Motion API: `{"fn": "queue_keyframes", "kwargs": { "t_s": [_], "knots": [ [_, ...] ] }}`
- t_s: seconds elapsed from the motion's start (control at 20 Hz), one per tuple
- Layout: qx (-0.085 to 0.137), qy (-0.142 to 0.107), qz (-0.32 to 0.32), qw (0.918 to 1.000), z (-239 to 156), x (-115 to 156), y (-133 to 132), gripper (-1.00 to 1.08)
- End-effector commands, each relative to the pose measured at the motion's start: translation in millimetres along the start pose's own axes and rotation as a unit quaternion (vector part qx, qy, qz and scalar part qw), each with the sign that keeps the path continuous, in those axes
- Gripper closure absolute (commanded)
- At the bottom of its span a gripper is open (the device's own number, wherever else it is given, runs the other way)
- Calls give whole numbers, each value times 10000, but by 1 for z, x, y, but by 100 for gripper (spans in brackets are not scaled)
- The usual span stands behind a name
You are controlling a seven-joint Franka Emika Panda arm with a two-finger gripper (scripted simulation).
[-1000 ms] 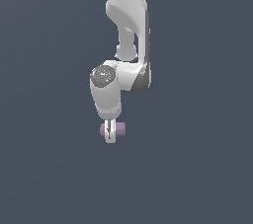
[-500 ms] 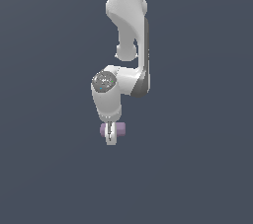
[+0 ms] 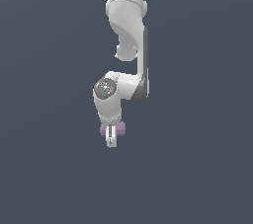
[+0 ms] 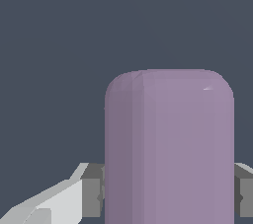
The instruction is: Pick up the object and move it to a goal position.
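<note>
Mauve block (image 3: 104,130) between my open fingers, not yet clamped, both ends sticking out past fingers in exterior view. Wrist view: block (image 4: 170,149) fills space between grey pads (image 4: 92,196), not yet closed on it. Pick-up doesn't look done from here. Left: close on block, lift it, carry to goal, but I see no goal marker in either view. Arm (image 3: 129,30) hangs from above, wrist bent down. All round: plain dark grey, no edges, no obstacles visible; open room every side.
</note>
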State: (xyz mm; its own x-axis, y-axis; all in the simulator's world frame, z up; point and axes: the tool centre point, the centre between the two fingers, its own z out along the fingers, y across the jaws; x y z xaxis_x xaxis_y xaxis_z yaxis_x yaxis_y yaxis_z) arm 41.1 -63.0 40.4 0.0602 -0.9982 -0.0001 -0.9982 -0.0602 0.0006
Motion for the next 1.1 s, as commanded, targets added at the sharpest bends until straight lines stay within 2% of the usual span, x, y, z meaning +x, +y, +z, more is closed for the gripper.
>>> {"fn": "queue_keyframes", "kwargs": {
  "t_s": [0.0,0.6,0.8,1.05],
  "knots": [
    [3,0,-1,10000,0,0,0,108],
    [3,0,-1,10000,-3,-6,0,108],
    [4,-2,0,10000,-13,-23,3,108],
    [4,-2,0,10000,-34,-62,8,108]
  ]
}}
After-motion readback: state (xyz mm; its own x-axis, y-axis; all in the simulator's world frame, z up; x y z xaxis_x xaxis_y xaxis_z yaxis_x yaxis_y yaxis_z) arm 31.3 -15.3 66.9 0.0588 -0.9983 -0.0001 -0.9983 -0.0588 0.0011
